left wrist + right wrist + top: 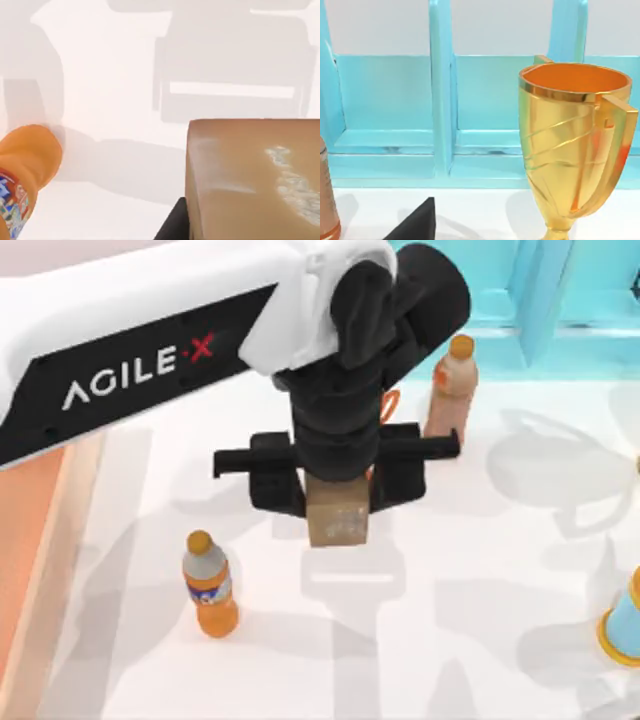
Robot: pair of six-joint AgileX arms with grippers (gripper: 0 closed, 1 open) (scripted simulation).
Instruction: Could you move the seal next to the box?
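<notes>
**Ana:** Seal (337, 520) status first: where is it?

**Ben:** Clamped between the fingers of the left hand (338, 502), lifted clear of the desk (460, 580); its shadow lies separate below. In the left wrist view the tan block (252, 177) shows faint white marks on one face.

**Ana:** And the box?

**Ben:** Box (35, 540) lies well off to the hand's left, at the desk's edge, its pale rim nearest.

**Ana:** How should the carry go?

**Ben:** I'd keep the block level and high enough to pass the orange soda bottle (210, 585), which stands near the hand on the box side and toward the front. Then lower it just beside the rim, not over it, and part the fingers only once it rests flat.

**Ana:** Anything else around?

**Ben:** A peach-coloured bottle (451, 390) stands beyond the hand on its right. A cyan frame (440, 100) backs the white, shadow-streaked desk, with a gold trophy cup (572, 145) before it in the right wrist view. Right hand: I cannot tell its state.
</notes>
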